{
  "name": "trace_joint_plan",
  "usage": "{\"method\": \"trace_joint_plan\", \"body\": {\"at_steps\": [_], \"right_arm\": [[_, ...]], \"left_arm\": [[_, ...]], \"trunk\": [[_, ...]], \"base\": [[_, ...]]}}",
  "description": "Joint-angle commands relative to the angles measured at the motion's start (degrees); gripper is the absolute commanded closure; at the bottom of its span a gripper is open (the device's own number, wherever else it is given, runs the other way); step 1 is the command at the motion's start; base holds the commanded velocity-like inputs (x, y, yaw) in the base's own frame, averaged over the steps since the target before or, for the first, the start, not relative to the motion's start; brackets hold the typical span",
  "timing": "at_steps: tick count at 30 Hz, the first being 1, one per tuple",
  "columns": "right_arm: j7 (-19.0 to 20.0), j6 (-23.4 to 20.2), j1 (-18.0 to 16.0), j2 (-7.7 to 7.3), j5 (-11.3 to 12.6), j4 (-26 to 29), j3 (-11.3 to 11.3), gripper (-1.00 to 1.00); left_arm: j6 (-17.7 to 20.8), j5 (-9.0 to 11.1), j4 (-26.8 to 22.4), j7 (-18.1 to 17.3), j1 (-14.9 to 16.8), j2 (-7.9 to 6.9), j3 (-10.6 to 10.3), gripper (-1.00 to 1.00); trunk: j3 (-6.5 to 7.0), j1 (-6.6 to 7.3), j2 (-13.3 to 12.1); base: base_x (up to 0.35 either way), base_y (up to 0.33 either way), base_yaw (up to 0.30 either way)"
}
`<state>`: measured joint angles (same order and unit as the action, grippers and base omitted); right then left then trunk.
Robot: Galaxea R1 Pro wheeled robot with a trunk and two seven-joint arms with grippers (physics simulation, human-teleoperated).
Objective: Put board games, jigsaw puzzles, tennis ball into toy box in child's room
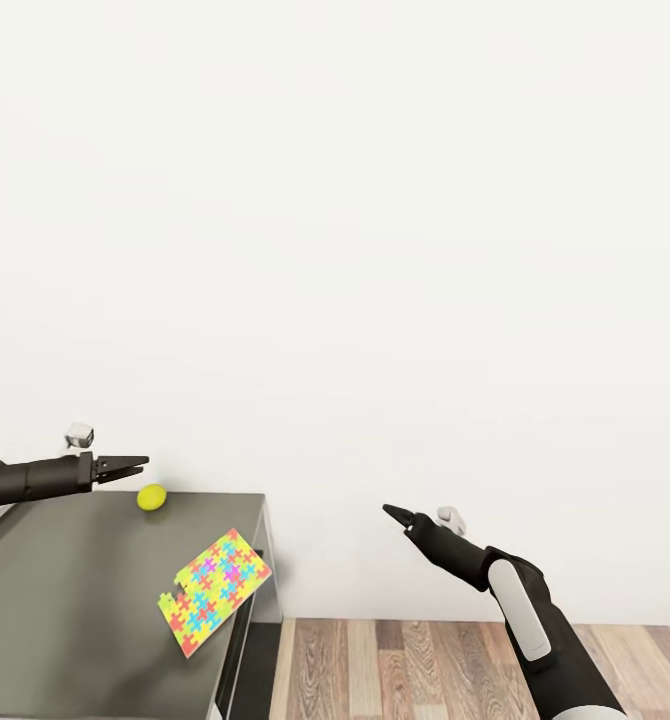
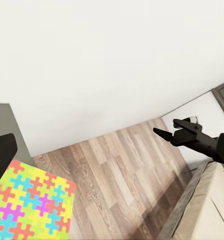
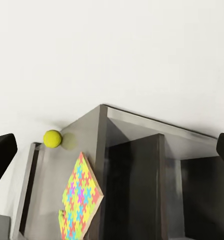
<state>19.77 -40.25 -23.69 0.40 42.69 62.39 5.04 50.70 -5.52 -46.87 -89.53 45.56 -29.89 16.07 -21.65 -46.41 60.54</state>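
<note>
The tennis ball (image 1: 152, 497) rests near the back edge of the dark grey table (image 1: 65, 600). One jigsaw puzzle (image 1: 215, 592) lies tilted at the table's right edge, with a corner overhanging. My left gripper (image 1: 135, 463) hovers open just left of and above the ball, holding nothing. Out over the floor to the right of the table, my right gripper (image 1: 395, 515) is open and empty. The right wrist view shows the ball (image 3: 52, 138) and puzzle (image 3: 80, 200) on the table (image 3: 91, 130). The puzzle (image 2: 26, 207) also appears in the left wrist view. The board games and the toy box are out of view.
A plain white wall (image 1: 375, 250) stands close behind the table. Wood-plank floor (image 1: 425, 670) lies to the table's right. In the left wrist view, the cream bed with its grey frame (image 2: 207, 210) sits below my right gripper (image 2: 164, 134).
</note>
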Motion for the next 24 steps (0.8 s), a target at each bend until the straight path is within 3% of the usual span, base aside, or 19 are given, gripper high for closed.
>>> {"method": "trace_joint_plan", "body": {"at_steps": [1,24], "right_arm": [[0.13,-0.43,-0.04,0.04,0.09,0.02,0.17,-1.0],[0.17,-3.27,-0.42,0.04,0.11,-0.83,0.15,-1.0]], "left_arm": [[0.6,-0.61,-0.05,-0.47,0.05,-0.01,0.15,-1.0],[0.25,-0.76,-0.06,-0.47,0.05,-1.77,0.1,-1.0]], "trunk": [[-0.25,-0.23,0.46],[-4.38,-5.28,9.69]], "base": [[0.0,0.0,0.0],[0.0,0.0,0.0]]}}
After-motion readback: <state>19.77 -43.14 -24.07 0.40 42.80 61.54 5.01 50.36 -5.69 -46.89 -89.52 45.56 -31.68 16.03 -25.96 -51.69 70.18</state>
